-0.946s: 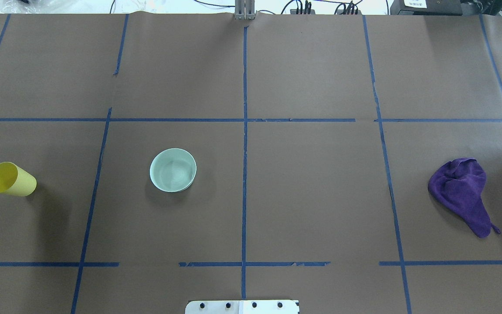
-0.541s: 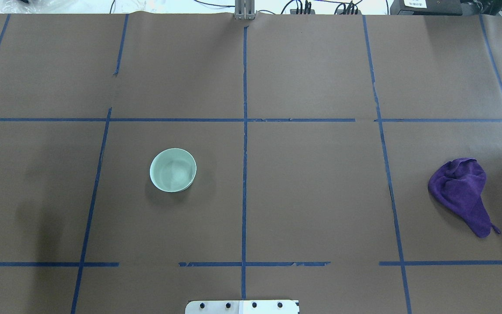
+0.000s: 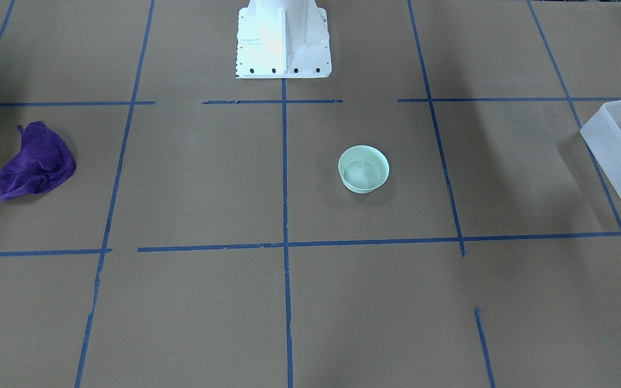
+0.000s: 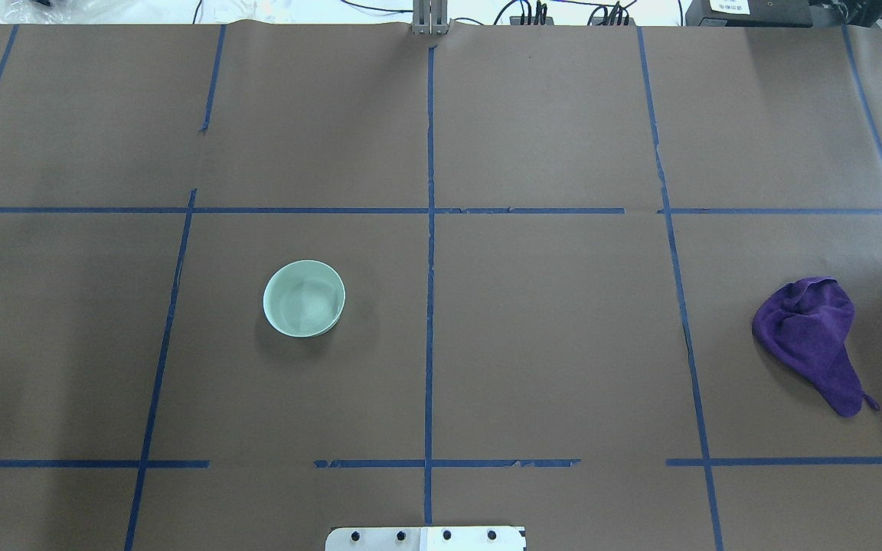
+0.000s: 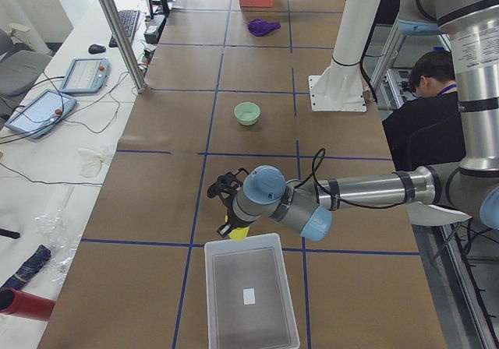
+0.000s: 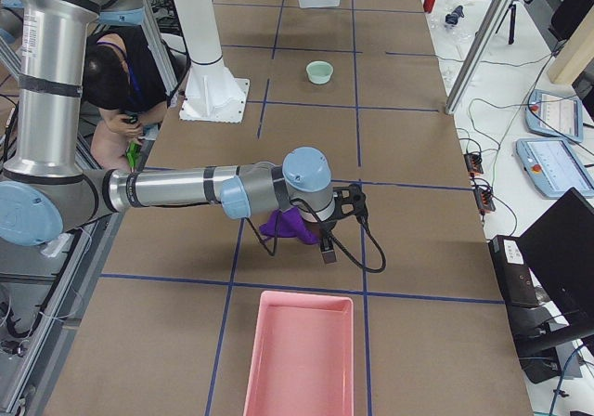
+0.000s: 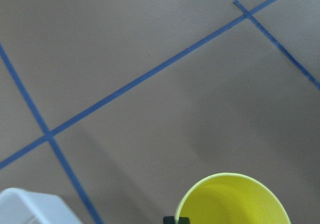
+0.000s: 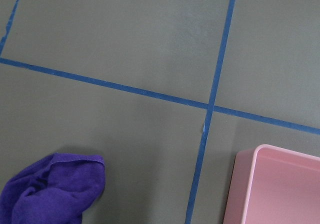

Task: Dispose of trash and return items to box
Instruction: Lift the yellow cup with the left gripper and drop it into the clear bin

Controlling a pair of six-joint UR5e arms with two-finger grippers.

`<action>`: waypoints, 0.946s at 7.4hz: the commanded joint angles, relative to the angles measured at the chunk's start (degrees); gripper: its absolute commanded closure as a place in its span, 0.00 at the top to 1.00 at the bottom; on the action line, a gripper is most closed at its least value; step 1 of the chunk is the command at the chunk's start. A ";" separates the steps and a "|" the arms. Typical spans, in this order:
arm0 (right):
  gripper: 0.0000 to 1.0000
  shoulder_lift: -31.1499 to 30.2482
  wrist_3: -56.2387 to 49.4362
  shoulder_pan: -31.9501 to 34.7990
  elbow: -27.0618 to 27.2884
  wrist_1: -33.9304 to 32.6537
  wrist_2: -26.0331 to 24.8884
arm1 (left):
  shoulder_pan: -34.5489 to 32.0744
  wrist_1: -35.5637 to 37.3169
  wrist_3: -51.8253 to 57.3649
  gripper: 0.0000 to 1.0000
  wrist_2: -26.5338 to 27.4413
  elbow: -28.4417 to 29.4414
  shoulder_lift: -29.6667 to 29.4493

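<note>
The table is covered in matte brown paper gridded with blue tape. The left claw pinches a smooth bright-yellow plastic cup by its rim. I cannot tell how wide the right claw stands.

The cup hangs in the left claw, seemingly just over the box's edge, and the bowl sits well beyond that claw. The cloth lies just beside the right claw, with the tray nearby.

We see a brown table gridded with blue tape, a mint-green bowl, a purple cloth, a bright-yellow cup, a whitish translucent box, and a pink tray.
</note>
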 commanded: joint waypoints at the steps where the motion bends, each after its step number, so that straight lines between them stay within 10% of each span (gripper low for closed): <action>1: 1.00 0.00 -0.01 0.00 0.06 0.00 0.00 | -2.80 1.15 4.40 0.00 -0.10 3.95 -0.59; 7: 1.00 0.18 0.17 0.00 -0.03 0.00 0.09 | 6.68 -14.77 -1.67 0.00 -0.46 12.94 0.29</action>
